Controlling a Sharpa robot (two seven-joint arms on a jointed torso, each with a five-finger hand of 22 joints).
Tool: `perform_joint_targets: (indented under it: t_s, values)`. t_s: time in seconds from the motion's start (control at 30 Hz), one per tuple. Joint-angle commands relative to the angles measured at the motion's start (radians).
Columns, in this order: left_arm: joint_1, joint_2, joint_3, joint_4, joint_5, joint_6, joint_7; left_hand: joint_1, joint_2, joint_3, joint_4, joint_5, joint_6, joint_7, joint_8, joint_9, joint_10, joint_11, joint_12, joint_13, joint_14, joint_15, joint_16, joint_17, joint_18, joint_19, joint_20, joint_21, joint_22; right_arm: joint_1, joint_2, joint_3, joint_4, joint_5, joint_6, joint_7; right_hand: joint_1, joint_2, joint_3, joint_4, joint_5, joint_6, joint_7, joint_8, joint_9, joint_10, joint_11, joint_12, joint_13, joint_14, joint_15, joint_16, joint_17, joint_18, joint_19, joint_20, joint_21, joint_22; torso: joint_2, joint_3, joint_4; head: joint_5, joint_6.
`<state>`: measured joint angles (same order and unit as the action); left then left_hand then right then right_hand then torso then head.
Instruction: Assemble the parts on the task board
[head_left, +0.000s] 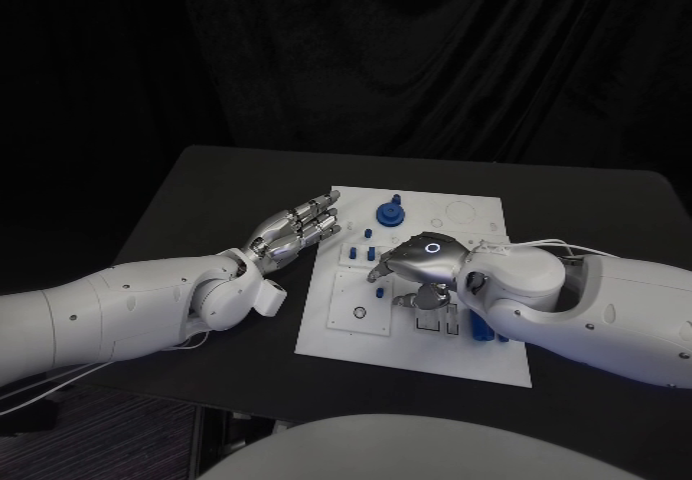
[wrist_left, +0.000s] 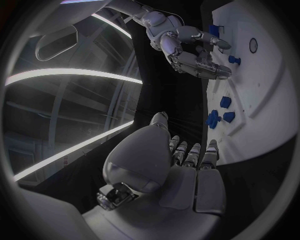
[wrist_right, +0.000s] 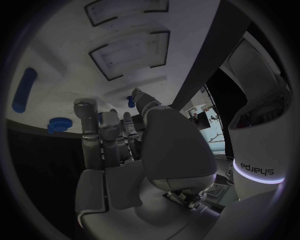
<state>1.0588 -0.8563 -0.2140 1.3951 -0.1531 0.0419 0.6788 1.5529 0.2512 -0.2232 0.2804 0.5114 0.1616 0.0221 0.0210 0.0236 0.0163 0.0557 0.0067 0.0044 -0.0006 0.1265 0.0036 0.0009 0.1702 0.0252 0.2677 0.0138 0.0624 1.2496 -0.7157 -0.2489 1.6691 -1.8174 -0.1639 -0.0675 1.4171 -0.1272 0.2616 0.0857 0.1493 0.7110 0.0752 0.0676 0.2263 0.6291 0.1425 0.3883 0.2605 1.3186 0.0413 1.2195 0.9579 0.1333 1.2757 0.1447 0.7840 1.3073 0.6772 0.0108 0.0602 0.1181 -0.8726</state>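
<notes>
The white task board (head_left: 361, 335) lies in the middle of the black table. My right hand (head_left: 421, 264) hangs low over the board's middle with its fingers curled above the surface. In the right wrist view this hand (wrist_right: 137, 145) is part open and holds nothing, with small blue parts on the board (wrist_right: 75, 40) beyond it. My left hand (head_left: 296, 230) hovers at the board's far left edge with fingers stretched out side by side, holding nothing. The left wrist view shows it (wrist_left: 181, 165) beside the board (wrist_left: 269, 85), with the right hand (wrist_left: 187, 47) farther off.
A round blue knob (head_left: 389, 212) stands at the board's far side, with small blue pieces (head_left: 368, 235) near it. More blue parts (head_left: 477, 325) sit beside my right wrist. A ringed hole (head_left: 359, 314) and black-outlined recesses (wrist_right: 131, 52) mark the board. Bare table (head_left: 202, 200) lies left.
</notes>
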Motion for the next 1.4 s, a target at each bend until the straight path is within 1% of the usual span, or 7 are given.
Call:
perform_joint_targets:
  t_s: [0.03,0.07,0.27,0.47,0.7,0.97,1.4]
  values:
    - [-0.001,-0.004,0.001,0.005,0.002,-0.024,0.081,-0.011,-0.007,-0.003,0.006,-0.007,0.001,0.006,0.006,0.002,0.004,0.002,-0.001,0.001,0.001,-0.012,-0.004,-0.001,0.010,-0.003,-0.013,0.002,-0.003,0.031,-0.031,0.002,0.020,0.141,-0.104,0.007,0.009,0.011,-0.014,0.006,0.012,-0.044,0.047,-0.002,-0.024,-0.024,0.019,-0.003,-0.014,0.010,0.027,0.018,0.018,-0.004,0.008,0.013,0.016,0.081,0.000,0.0003,0.0000,-0.001,0.000]
    - [-0.002,-0.005,0.001,0.006,0.002,-0.038,0.087,-0.016,-0.012,-0.009,0.007,-0.005,-0.002,-0.029,0.005,0.001,0.006,0.011,-0.001,0.002,0.001,-0.011,-0.004,-0.001,0.010,-0.006,-0.024,0.001,-0.008,0.045,-0.046,0.002,0.027,0.170,-0.115,0.010,0.010,0.009,-0.025,0.017,0.013,-0.070,0.056,-0.007,-0.039,-0.034,0.026,-0.007,-0.025,0.017,0.035,0.027,0.026,-0.006,0.018,0.021,0.030,0.085,0.000,0.0003,0.0002,-0.001,0.000]
    - [-0.002,-0.014,0.001,0.013,0.002,-0.113,0.128,-0.043,-0.023,-0.032,0.012,-0.014,-0.002,-0.090,0.004,0.000,0.007,-0.004,-0.001,0.002,0.001,-0.039,-0.004,-0.001,0.010,-0.011,-0.063,-0.002,-0.019,0.117,-0.135,0.002,0.052,0.288,-0.151,0.016,-0.003,0.007,-0.061,0.090,-0.016,-0.127,0.083,-0.011,-0.081,-0.015,0.027,-0.003,-0.065,0.034,0.037,0.047,0.042,-0.006,0.040,0.031,0.065,0.093,-0.001,0.0014,-0.0007,-0.006,0.000]
    - [-0.002,-0.014,0.001,0.012,-0.001,-0.137,0.145,-0.050,-0.024,-0.040,0.011,-0.017,-0.008,-0.127,0.003,-0.001,-0.003,-0.029,-0.003,-0.001,0.001,-0.067,-0.004,-0.001,0.010,-0.012,-0.082,-0.003,-0.023,0.141,-0.184,0.002,0.037,0.289,-0.112,-0.012,0.013,0.028,-0.069,0.098,-0.021,0.085,0.116,0.037,-0.064,0.099,-0.004,0.050,-0.079,0.062,0.011,0.067,0.067,-0.012,0.070,0.010,0.113,0.103,-0.002,0.0001,0.0009,-0.024,0.000]
    - [-0.003,-0.015,0.001,0.011,-0.041,-0.155,0.162,-0.057,-0.022,-0.051,0.012,-0.023,-0.003,-0.150,0.002,-0.001,-0.009,-0.076,-0.005,-0.002,0.001,-0.113,-0.004,-0.001,-0.005,-0.018,-0.161,-0.007,-0.039,0.139,-0.216,0.002,0.013,0.229,-0.046,-0.053,0.021,0.025,-0.076,0.097,-0.026,0.126,0.086,0.043,-0.071,0.089,-0.003,0.040,-0.099,0.061,0.011,0.059,0.053,-0.012,0.071,0.007,0.105,0.101,0.000,-0.0013,-0.0019,-0.028,0.000]
    - [-0.004,-0.017,0.001,0.009,-0.053,-0.149,0.160,-0.056,-0.018,-0.050,0.012,-0.021,-0.007,-0.146,0.001,-0.001,-0.011,-0.070,-0.005,-0.003,0.001,-0.106,-0.004,-0.001,-0.012,-0.018,-0.162,-0.007,-0.040,0.122,-0.229,0.002,0.003,0.210,-0.012,-0.071,0.024,0.024,-0.079,0.099,-0.019,0.120,0.067,0.033,-0.078,0.097,-0.003,0.042,-0.105,0.065,0.011,0.060,0.056,-0.013,0.075,0.007,0.113,0.103,0.003,0.0011,0.0017,-0.042,0.000]
    - [-0.010,-0.016,0.001,0.007,-0.056,-0.125,0.148,-0.046,-0.014,-0.046,0.010,-0.014,-0.011,-0.141,0.000,-0.002,-0.011,-0.057,-0.005,-0.003,0.001,-0.087,-0.004,-0.001,-0.019,-0.018,-0.149,-0.007,-0.039,0.084,-0.214,0.002,-0.013,0.206,0.011,-0.065,0.039,0.030,-0.078,0.087,-0.007,0.126,0.095,0.014,-0.098,0.180,-0.019,0.024,-0.131,0.081,-0.004,0.058,0.057,-0.017,0.093,-0.006,0.132,0.107,0.001,0.0004,-0.0007,-0.045,0.000]
